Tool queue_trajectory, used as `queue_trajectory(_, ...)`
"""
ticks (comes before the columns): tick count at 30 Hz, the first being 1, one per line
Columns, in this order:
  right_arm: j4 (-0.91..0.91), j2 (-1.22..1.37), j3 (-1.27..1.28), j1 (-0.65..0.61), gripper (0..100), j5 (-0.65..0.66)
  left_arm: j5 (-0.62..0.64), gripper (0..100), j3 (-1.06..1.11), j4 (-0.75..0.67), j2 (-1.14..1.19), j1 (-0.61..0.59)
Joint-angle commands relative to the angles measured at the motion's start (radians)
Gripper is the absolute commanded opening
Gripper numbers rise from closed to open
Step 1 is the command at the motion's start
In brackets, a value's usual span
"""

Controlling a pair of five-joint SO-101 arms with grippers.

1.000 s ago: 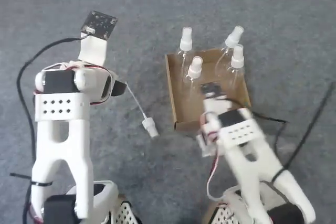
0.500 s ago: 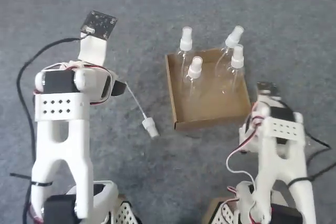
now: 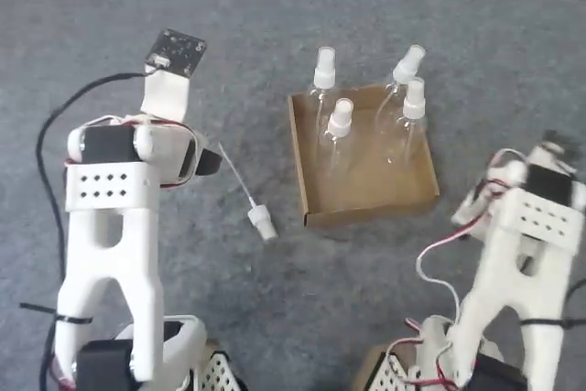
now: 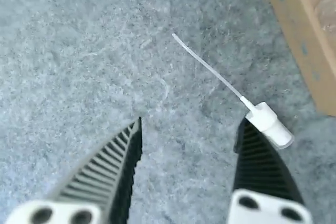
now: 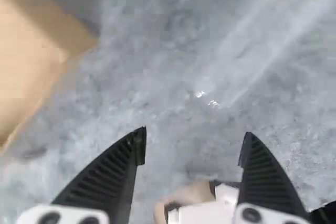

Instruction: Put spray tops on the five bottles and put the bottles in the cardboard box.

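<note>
My left gripper (image 4: 190, 124) is spread wide, holding nothing; spray top (image 4: 269, 123) lies just outside 1 finger, near the cardboard box (image 4: 304, 40). My right gripper (image 5: 194, 132) gapes empty.

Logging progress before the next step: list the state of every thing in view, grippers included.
cardboard box: open-topped, holds four bottles.
bottles: all four have spray tops on.
loose spray top: lying on the carpet outside the box, tube attached, on no bottle.
left gripper: open, empty.
right gripper: open, empty.
</note>
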Motion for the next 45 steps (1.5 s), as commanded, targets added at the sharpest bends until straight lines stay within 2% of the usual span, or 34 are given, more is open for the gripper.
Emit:
queue_trajectory(1,-0.067,0.004,-0.063,0.166,23.6,-0.017,-0.003,26,0.025,-0.058,-0.044,-0.002)
queue_trajectory(4,-0.116,0.005,-0.057,0.254,23.7,-0.018,-0.003,26,0.059,-0.092,-0.044,0.005)
queue_trajectory(7,-0.183,0.005,-0.02,0.288,23.7,-0.023,-0.003,26,0.082,-0.117,-0.044,0.015)
queue_trajectory(12,-0.337,0.007,0.098,0.285,23.7,-0.023,0.003,26,0.108,-0.117,-0.044,0.054)
queue_trajectory(24,-0.518,0.007,0.27,0.229,23.8,-0.021,-0.002,26,0.183,-0.132,-0.043,0.054)
queue_trajectory(30,-0.578,0.093,0.299,0.229,23.5,-0.017,-0.002,26,0.26,-0.201,-0.043,0.069)
queue_trajectory(35,-0.575,0.18,0.269,0.232,22.9,-0.003,-0.003,26,0.28,-0.19,-0.044,0.129)
queue_trajectory(39,-0.579,0.183,0.265,0.232,11.7,0.184,0.005,26,0.309,-0.189,-0.044,0.195)
queue_trajectory(42,-0.579,0.183,0.265,0.234,3.5,0.417,0.023,26,0.372,-0.255,-0.043,0.226)
queue_trajectory(45,-0.581,0.183,0.269,0.288,2.2,0.697,0.048,25,0.427,-0.328,-0.043,0.229)
